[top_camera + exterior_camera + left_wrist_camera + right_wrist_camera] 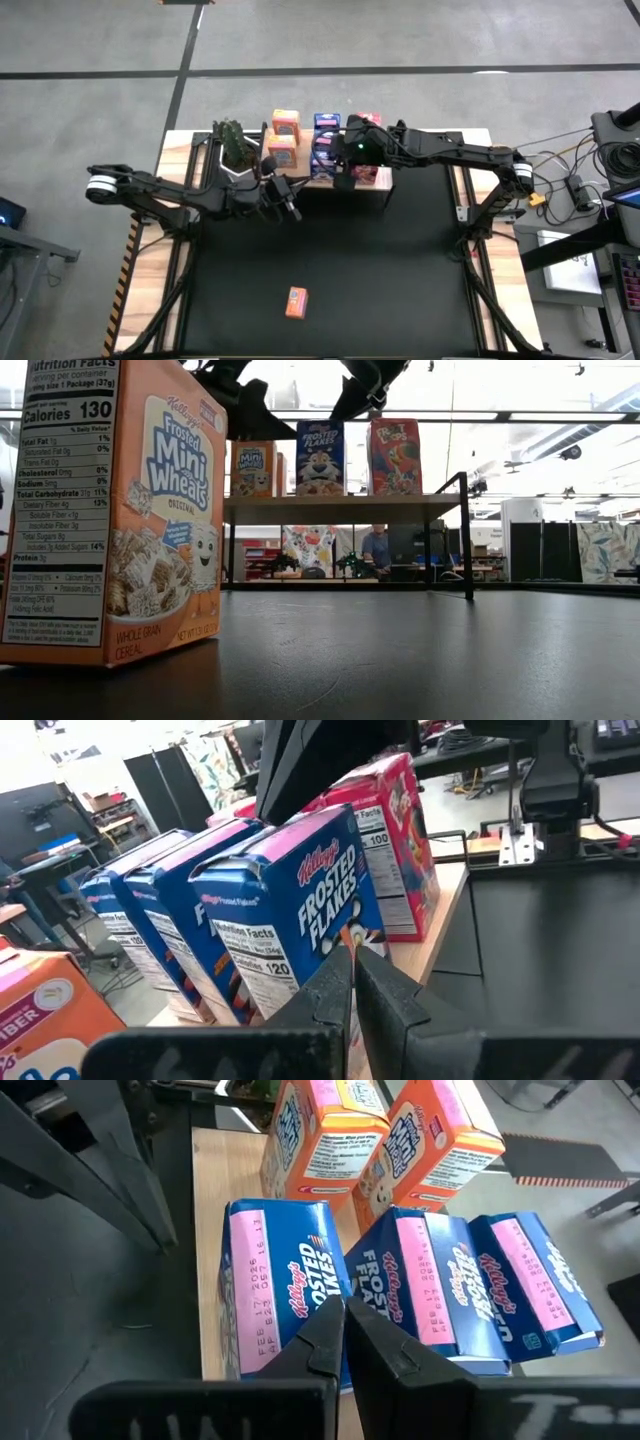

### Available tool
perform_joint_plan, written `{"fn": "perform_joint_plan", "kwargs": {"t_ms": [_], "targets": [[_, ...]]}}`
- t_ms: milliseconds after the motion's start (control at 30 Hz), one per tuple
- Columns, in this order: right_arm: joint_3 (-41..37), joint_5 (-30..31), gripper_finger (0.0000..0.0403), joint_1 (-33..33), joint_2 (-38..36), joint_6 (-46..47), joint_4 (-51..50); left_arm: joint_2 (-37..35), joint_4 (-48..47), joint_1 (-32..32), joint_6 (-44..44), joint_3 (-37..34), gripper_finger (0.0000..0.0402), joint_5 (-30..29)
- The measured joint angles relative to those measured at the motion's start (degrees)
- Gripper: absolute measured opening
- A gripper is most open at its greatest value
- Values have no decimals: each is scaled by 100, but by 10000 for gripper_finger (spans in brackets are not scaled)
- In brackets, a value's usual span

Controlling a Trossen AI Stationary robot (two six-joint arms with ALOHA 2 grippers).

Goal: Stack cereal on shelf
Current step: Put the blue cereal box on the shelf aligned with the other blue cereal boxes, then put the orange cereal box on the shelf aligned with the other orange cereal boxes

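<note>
With eight small printed cardboard cereal boxes [322, 143] already on the raised light wooden shelf [420, 137], the last orange box [296, 301] stands alone on the black mat [400, 270], so the left gripper [289, 207], fingers together and empty, should probably open before descending squarely on it, while the right gripper [343, 184], likewise closed, hovers over the blue row.

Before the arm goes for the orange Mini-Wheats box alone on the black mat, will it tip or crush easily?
The orange Mini-Wheats box stands upright on a narrow base on the black mat, so a high push would probably topple it. It looks like thin cardboard, likely light and easy to dent if squeezed hard. Its flat printed sides seem somewhat slippery, though wide enough for a steady grip.
</note>
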Motion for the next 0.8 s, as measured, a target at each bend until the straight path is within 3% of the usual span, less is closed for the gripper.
{"fn": "perform_joint_plan", "kwargs": {"t_ms": [467, 667, 800], "targets": [[-4, -100, 9, 18, -150, -222, 174, -850, -678, -423, 157, -22, 1, 2], [-4, -953, 9, 176, -147, -305, 180, -1403, -912, -596, 104, -267, 1, 3], [-7, -959, 9, 424, -191, -301, 185, -1659, -928, -719, 67, -506, 1, 7]]}}
